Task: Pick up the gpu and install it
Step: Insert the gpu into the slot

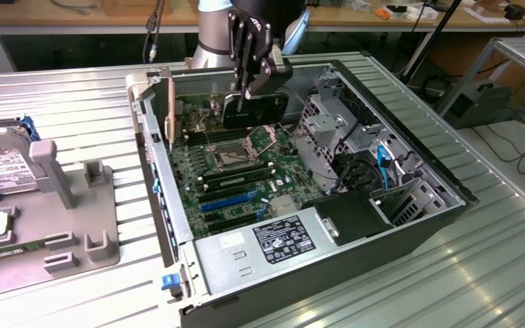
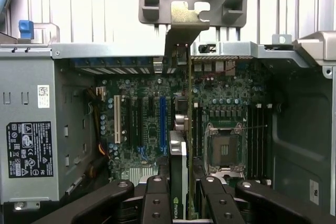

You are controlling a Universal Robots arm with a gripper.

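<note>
One opened case lies on ribbed metal tabletop; hand grips gpu.

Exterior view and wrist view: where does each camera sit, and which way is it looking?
Exterior view: sits off the arm, high to one side, looking down slantwise into the open computer case; the arm and gripper show.
Wrist view: sits on the wrist, looking along the fingers into the case at the motherboard; the fingers show.
Both share: the case, the motherboard, and the gpu held in the gripper.
</note>
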